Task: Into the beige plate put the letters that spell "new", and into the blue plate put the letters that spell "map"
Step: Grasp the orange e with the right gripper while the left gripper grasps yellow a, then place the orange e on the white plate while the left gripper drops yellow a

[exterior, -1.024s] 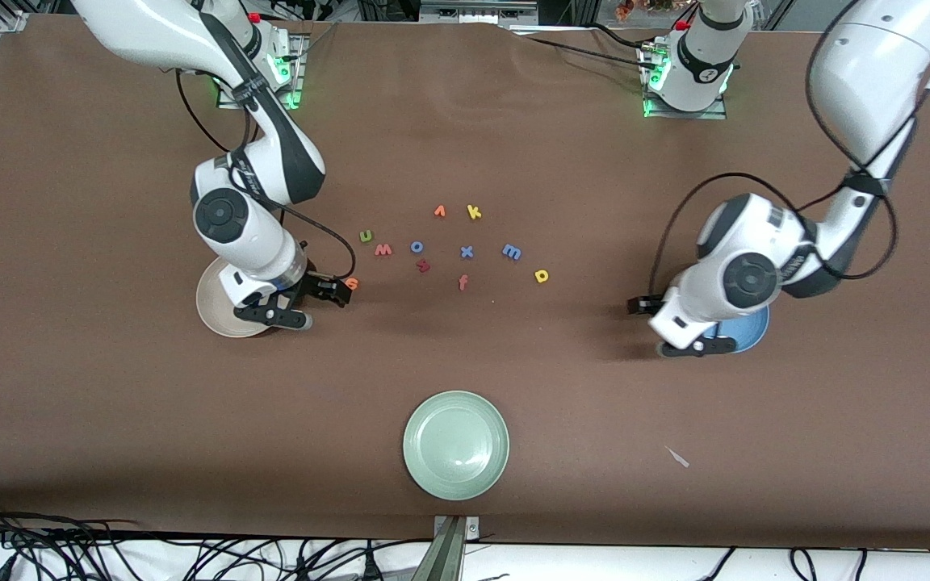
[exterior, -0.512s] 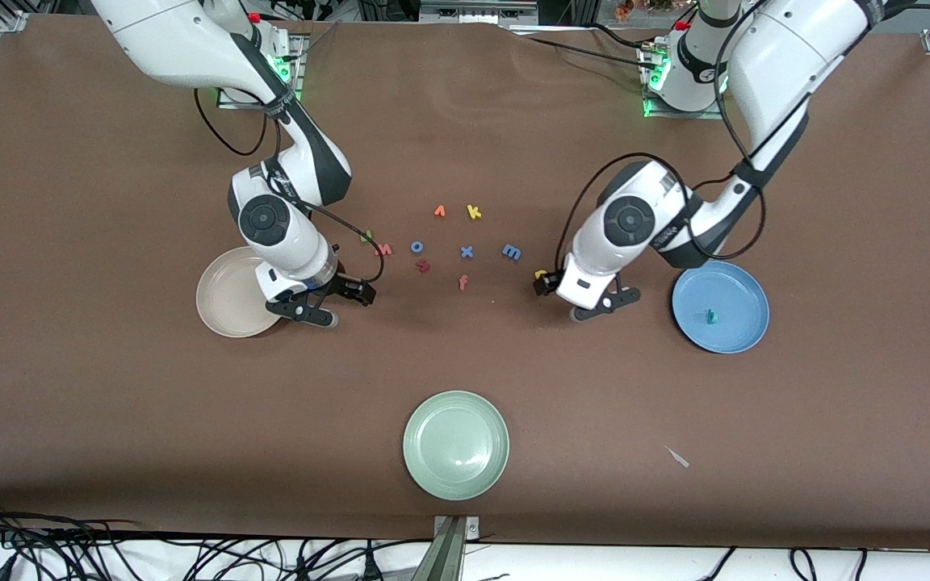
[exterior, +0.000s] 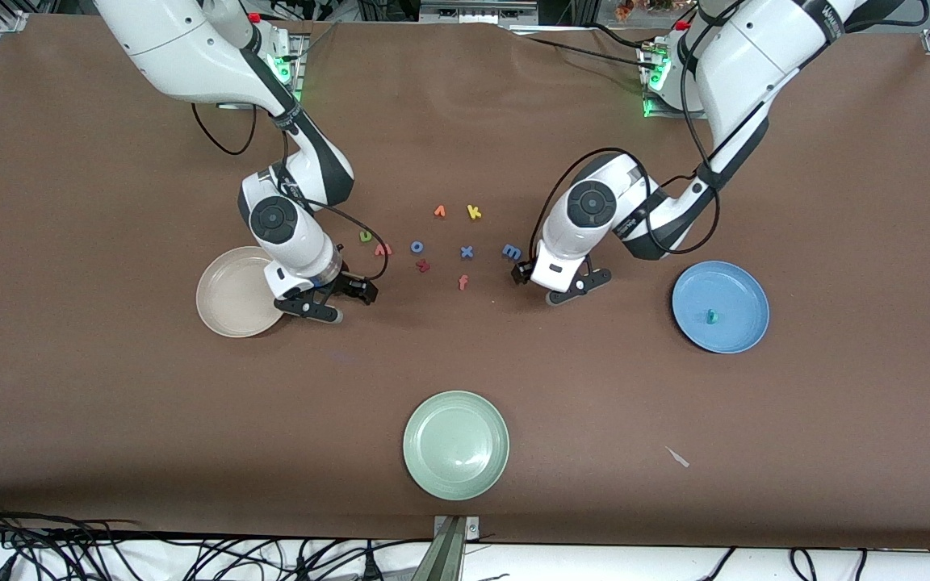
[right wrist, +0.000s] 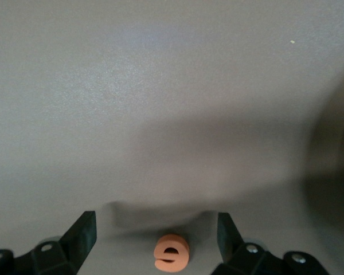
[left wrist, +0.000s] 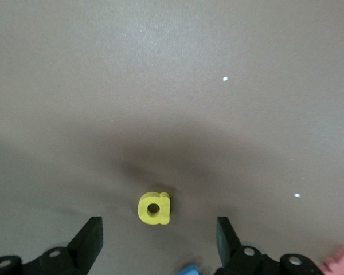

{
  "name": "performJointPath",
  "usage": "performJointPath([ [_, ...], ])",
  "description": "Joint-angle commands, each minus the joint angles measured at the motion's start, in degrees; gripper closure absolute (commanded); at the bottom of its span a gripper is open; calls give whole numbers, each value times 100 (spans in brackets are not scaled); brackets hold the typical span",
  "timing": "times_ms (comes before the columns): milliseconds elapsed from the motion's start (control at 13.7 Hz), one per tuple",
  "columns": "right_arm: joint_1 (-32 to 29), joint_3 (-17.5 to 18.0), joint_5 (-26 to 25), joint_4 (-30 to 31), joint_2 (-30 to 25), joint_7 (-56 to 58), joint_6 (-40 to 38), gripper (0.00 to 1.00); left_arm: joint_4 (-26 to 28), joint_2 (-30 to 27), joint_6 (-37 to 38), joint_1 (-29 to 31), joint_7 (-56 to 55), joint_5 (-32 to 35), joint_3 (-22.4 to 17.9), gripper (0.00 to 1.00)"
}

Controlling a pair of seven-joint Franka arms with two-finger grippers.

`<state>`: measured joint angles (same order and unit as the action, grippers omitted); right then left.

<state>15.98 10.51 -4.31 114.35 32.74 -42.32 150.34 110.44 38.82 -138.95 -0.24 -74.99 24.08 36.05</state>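
Note:
The beige plate (exterior: 227,303) lies toward the right arm's end. Beside it my right gripper (exterior: 354,292) hangs low and open, with the orange e (right wrist: 172,252) flat on the table between its fingers (right wrist: 86,226). The blue plate (exterior: 719,307) toward the left arm's end holds the teal p (exterior: 710,316). My left gripper (exterior: 522,273) is open and low over the yellow a (left wrist: 154,208), which lies between its fingertips; the front view hides that letter. The blue m (exterior: 511,252) lies right beside this gripper. The green n (exterior: 366,236) and pinkish w (exterior: 383,249) lie near the right arm's cable.
Other letters lie between the grippers: a blue o (exterior: 417,246), a dark red letter (exterior: 423,265), a blue x (exterior: 467,252), a pink f (exterior: 462,282), an orange arrow-like letter (exterior: 439,211) and a yellow k (exterior: 474,212). A pale green plate (exterior: 455,445) sits nearer the front camera.
My left arm swung from over the blue plate to the letters, leaving the teal p in that plate. My right gripper shifted off the beige plate's edge to straddle the orange e.

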Motion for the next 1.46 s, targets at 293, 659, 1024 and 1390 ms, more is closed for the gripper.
performJointPath([
  [293, 2, 188, -114, 263, -118, -259, 57, 23, -110, 179, -53, -46, -226, 334, -89, 37],
  [659, 2, 197, -123, 325, -144, -250, 57, 42, -127, 214, -53, -264, -261, 334, -282, 53],
  [1024, -7, 197, -123, 395, -188, -197, 49, 86, -242, 249, -18, -442, -314, 325, -476, 81],
  [1390, -156, 66, -105, -156, -645, 731, -1343, 94, -600, 47, 952, -328, -26, 247, -450, 100],
])
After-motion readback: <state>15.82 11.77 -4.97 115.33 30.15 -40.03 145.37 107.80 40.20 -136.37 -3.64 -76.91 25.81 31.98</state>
